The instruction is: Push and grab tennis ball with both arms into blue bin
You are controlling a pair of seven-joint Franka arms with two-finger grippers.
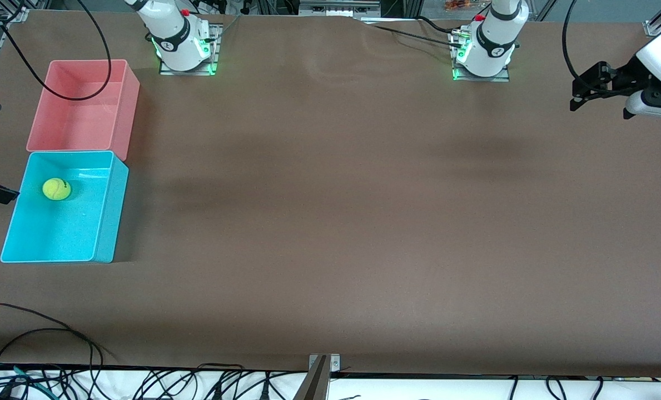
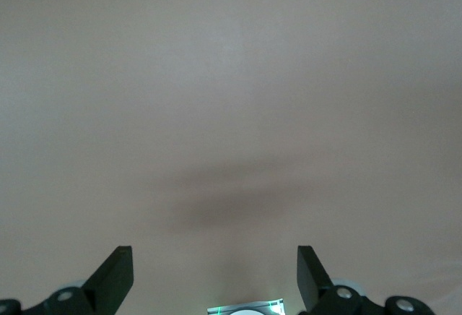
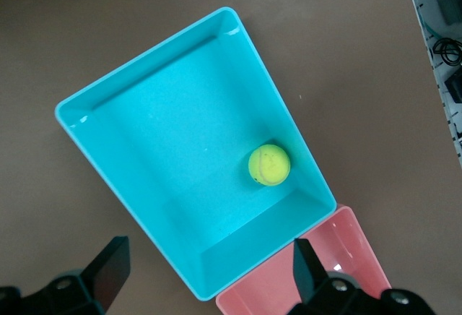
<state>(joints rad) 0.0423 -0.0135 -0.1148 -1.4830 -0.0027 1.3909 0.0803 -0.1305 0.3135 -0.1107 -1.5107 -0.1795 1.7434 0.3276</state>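
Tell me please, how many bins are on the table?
2. The blue bin is at the right arm's end, with the ball in it. The pink bin touches it, farther from the front camera. None seems hidden.

tennis ball [image 1: 56, 189] is sitting in the blue bin [image 1: 105, 222], in the part toward the pink bin [image 1: 123, 111]. bins are lying touching at the right arm's end of the table [image 1: 330, 222], blue one nearer the front camera. right gripper [image 3: 209, 275] is hanging over the blue bin, left gripper [image 1: 586, 94] over the left arm's end.
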